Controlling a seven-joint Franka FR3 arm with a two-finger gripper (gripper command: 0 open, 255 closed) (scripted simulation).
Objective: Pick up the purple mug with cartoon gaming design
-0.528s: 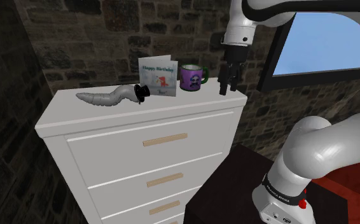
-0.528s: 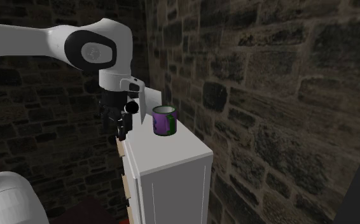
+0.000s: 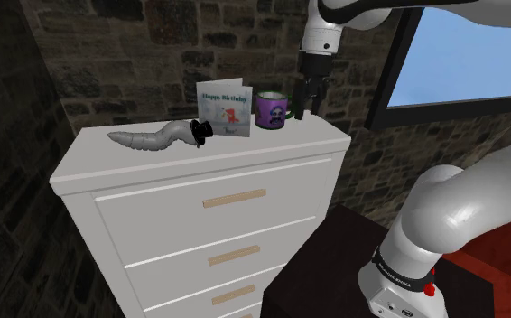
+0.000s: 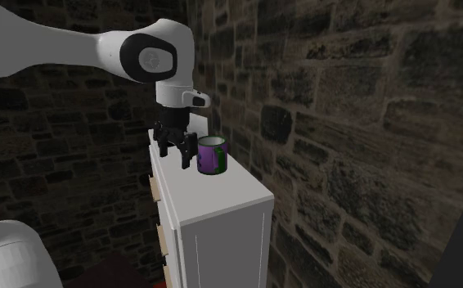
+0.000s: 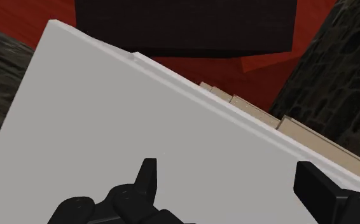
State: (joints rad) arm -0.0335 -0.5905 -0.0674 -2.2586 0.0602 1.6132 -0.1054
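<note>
Mug: a purple mug (image 3: pixel 273 109) with green trim and a dark cartoon figure on its side stands upright on top of the dresser (image 3: pixel 227 149), toward the far right corner in the shoulder view.
Mug's neighbours: a birthday card (image 3: pixel 223 108) stands just to the shoulder view's left of it. Further left lies a grey curved thing (image 3: pixel 145 139) with a small black top hat (image 3: pixel 201 130) at its end.
Gripper: the gripper (image 3: pixel 299 114) hangs pointing down over the dresser top, just beside the mug on the shoulder view's right. I cannot tell if it touches the handle.
Second exterior view: the gripper (image 4: pixel 177 159) is just left of the mug (image 4: pixel 211 155), low over the white top (image 4: pixel 222 192).
Fingers: released and standing well apart in the wrist view, where the gripper (image 5: pixel 229 178) has only bare dresser top (image 5: pixel 140 114) between its fingers (image 5: pixel 148 173).
Dresser: white, with pale wooden drawer handles (image 3: pixel 234 198).
Beyond the front edge: a dark box (image 5: pixel 185 25) and red floor (image 5: pixel 249 70) in the wrist view.
Surroundings: a dark stone wall (image 3: pixel 109 54) behind, with a window (image 3: pixel 461 63) showing blue sky on the shoulder view's right.
</note>
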